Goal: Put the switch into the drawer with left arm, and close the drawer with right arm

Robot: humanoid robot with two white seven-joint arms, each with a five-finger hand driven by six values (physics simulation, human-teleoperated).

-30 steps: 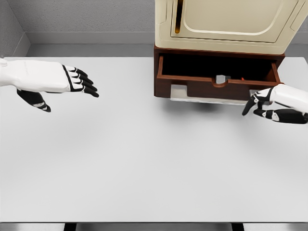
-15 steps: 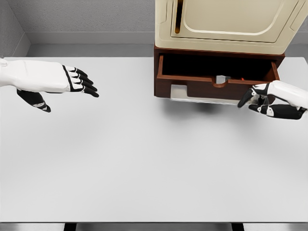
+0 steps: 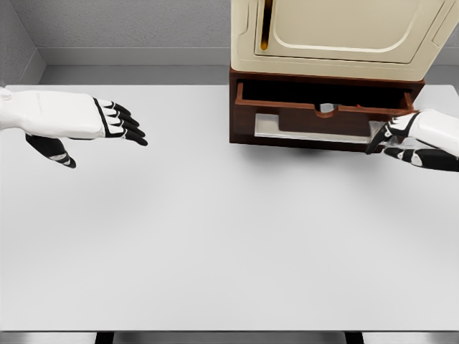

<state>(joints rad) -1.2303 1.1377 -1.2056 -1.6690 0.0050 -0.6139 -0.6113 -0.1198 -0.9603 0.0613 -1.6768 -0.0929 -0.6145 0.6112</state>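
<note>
Right hand at the drawer front, left hand idle over the table

Grey walls close off the back of the scene, and a broad white table [image 3: 215, 236] fills most of the head view. At the table's far edge stands a dark brown wooden cabinet base [image 3: 244, 122] with a cream-coloured appliance [image 3: 337, 36] sitting on top of it. Its drawer [image 3: 323, 111] is only slightly open: a narrow dark gap shows above the front panel, and a small grey object, apparently the switch [image 3: 327, 108], is just visible in the notch at the middle of the drawer's upper edge. A pale rectangular plate [image 3: 287, 127] lies along the drawer front below.

The right hand [image 3: 405, 136] comes in from the picture's right edge, its white forearm nearly level. Its black fingers [image 3: 378, 141] are loosely curled and point toward the right end of the drawer front, touching or just beside it; whether they press on the wood cannot be told. It grasps nothing.

The left hand [image 3: 107, 120] comes in from the left edge and hovers above the table, well apart from the cabinet. Its forearm lies level, palm turned down, the four black-tipped fingers [image 3: 129, 127] stretched out toward the right and the thumb [image 3: 51, 149] hanging below the palm. It is released and holds nothing
</note>
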